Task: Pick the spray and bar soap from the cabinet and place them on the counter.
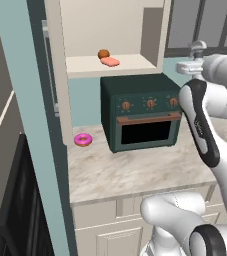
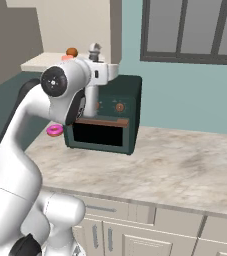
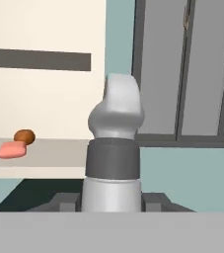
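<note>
My gripper (image 3: 112, 201) is shut on the spray (image 3: 114, 148), a grey bottle with a pale nozzle head that stands upright between the fingers (image 3: 155, 201). The spray (image 1: 197, 50) is held in the air to the right of the open cabinet (image 1: 115, 67), above the oven's right end. From the other side the spray's nozzle (image 2: 94, 50) pokes up over the gripper (image 2: 97, 70). The salmon-pink bar soap (image 1: 110, 61) lies on the cabinet shelf, left of the held bottle (image 3: 11, 150). The beige marbled counter (image 1: 135, 170) spreads out below (image 2: 175, 165).
A small orange-brown ball (image 1: 103, 53) sits just behind the soap. A dark-green oven (image 1: 142, 112) stands on the counter under the cabinet, with a pink donut (image 1: 83, 140) to its left. A grey-framed window (image 2: 190, 30) lies to the right.
</note>
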Controlling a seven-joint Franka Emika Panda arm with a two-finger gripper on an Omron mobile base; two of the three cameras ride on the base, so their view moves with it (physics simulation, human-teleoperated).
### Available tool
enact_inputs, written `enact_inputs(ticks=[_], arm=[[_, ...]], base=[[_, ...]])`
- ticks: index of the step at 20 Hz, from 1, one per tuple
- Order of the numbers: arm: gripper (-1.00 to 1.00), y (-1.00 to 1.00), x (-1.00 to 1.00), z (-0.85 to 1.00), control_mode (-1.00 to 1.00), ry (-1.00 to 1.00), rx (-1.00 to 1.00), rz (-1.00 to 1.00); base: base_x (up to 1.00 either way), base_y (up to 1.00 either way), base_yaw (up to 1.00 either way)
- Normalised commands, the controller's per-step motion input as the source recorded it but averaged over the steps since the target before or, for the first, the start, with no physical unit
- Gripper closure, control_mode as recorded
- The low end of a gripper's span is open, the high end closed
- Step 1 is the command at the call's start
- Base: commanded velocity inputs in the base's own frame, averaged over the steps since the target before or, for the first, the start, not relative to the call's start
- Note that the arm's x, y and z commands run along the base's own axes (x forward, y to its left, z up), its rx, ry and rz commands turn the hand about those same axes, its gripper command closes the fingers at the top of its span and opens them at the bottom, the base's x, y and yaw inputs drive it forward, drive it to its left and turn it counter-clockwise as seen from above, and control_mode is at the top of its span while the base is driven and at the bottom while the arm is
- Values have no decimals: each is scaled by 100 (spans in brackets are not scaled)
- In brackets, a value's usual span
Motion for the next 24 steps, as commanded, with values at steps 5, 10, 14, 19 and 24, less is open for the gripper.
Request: enact_inputs(ticks=[5,10,14,19,24], arm=[[100,-33,0,-19,-100,11,0,-4],[100,-28,0,-29,-100,9,0,-3],[100,-17,0,-29,-100,1,0,-1],[100,-10,0,-39,-100,0,0,-1],[100,-20,0,-44,-100,0,-2,-1]], base=[[0,0,0],[0,0,0],[0,0,0],[0,0,0],[0,0,0]])
